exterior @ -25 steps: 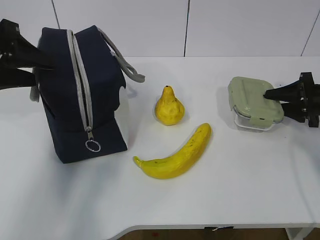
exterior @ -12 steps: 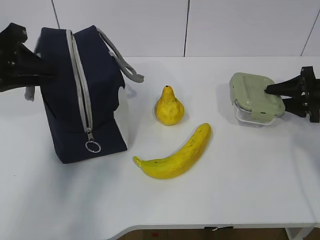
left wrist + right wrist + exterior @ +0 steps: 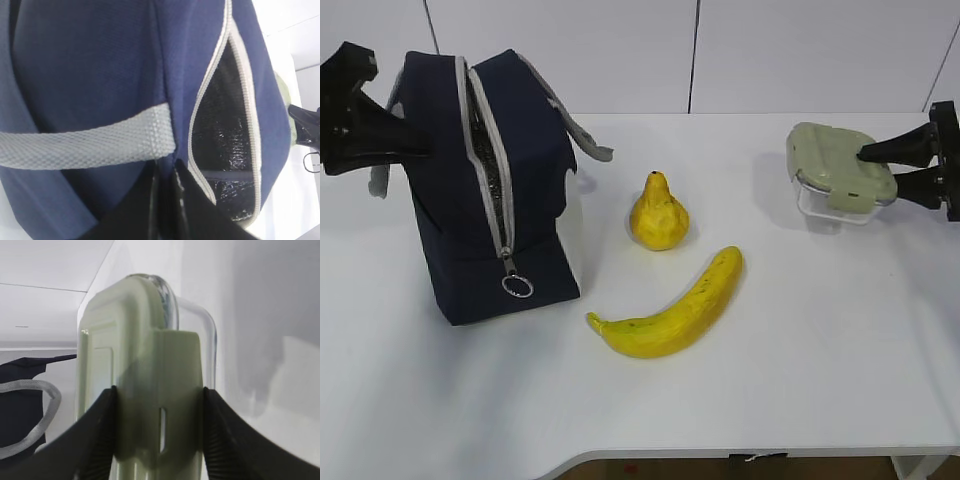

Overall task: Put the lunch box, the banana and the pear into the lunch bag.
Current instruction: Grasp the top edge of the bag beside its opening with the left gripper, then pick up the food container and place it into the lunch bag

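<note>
Sage-lidded lunch box [image 3: 842, 174] aloft in right end effector [image 3: 865, 165], bag agape

white table [image 3: 800, 380], white panelled wall [image 3: 800, 55] behind

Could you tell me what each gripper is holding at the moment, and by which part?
The right gripper clamps the lunch box at its near clip end; the left gripper pinches the lunch bag fabric beside the zipper opening.
</note>
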`<action>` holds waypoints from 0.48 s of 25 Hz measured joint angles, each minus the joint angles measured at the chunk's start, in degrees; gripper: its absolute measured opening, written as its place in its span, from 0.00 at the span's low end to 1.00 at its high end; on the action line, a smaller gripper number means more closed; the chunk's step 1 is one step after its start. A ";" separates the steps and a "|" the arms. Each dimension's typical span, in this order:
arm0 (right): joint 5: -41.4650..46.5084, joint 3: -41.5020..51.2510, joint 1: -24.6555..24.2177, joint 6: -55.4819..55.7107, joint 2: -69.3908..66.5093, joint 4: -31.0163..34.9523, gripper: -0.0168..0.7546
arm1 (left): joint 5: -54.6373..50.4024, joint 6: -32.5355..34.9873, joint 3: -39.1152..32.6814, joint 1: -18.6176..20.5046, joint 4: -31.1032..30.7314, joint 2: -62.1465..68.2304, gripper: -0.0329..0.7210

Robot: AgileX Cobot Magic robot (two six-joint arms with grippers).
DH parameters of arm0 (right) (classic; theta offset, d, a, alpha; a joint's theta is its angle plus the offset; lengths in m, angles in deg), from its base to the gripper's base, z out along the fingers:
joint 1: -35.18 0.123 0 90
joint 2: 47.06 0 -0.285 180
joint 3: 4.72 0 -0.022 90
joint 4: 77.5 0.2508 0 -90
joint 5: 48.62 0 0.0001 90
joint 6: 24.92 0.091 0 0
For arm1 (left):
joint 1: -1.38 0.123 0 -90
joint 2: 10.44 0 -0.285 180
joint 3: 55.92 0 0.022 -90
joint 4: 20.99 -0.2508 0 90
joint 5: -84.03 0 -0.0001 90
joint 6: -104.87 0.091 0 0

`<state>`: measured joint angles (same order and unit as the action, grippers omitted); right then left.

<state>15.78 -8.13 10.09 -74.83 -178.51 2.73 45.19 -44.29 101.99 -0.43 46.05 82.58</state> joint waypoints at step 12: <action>1.05 -5.01 5.85 7.32 3.33 -1.10 0.48 | -3.73 1.02 0.00 0.00 0.67 0.17 0.05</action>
<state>16.83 -13.15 15.93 -67.51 -175.18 1.63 41.46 -43.28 101.99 -0.43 46.72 82.75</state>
